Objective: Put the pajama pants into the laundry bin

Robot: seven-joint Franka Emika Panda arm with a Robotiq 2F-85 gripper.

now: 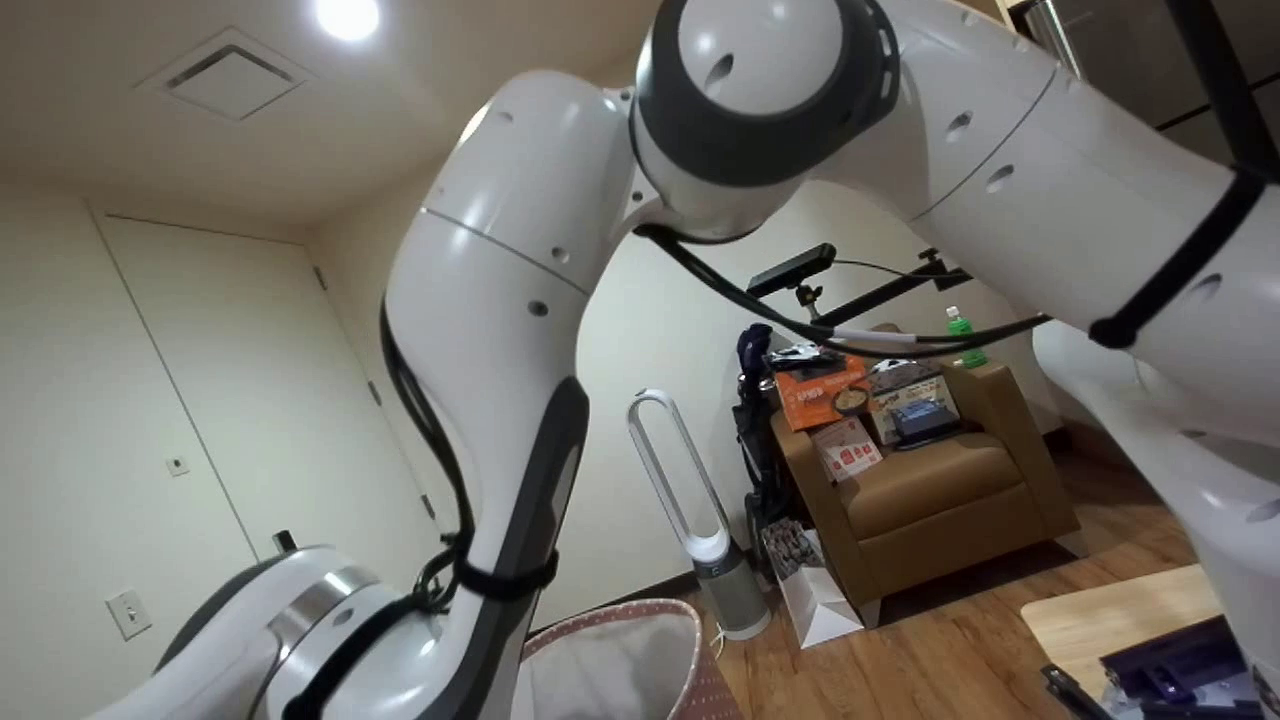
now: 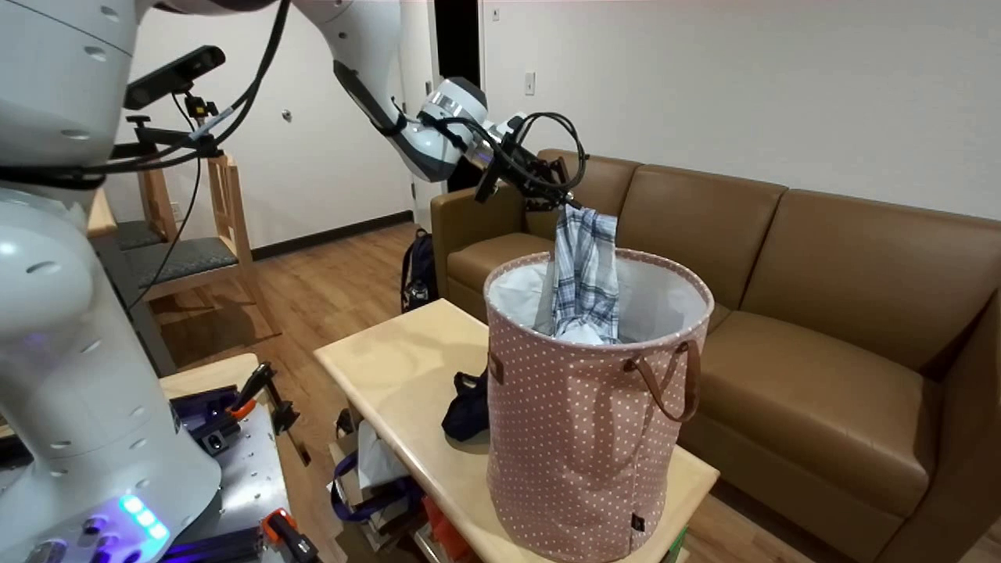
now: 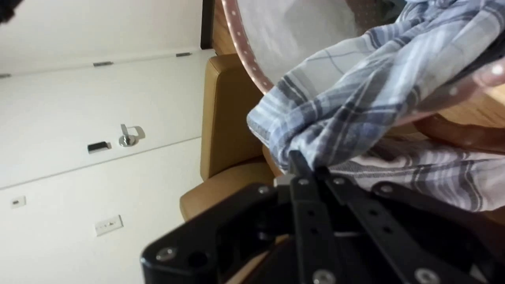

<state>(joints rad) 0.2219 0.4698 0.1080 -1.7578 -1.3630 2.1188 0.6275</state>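
Partly loaded: pajama pants (image 2: 585, 270) hang into laundry bin (image 2: 579, 442); release pending.
In an exterior view, the tool (image 2: 572, 205) is clamped on the pants' upper end, above the opening; the lower part hangs inside. In the wrist view, the fingertips (image 3: 300, 161) pinch the pants; more plaid cloth (image 3: 418, 181) appears beyond the rim (image 3: 242, 43), near a brown handle (image 3: 457, 132). In an exterior view, the bin rim (image 1: 650, 606) shows; tool and pants do not. Likely remaining: bring all cloth inside, part the jaws.
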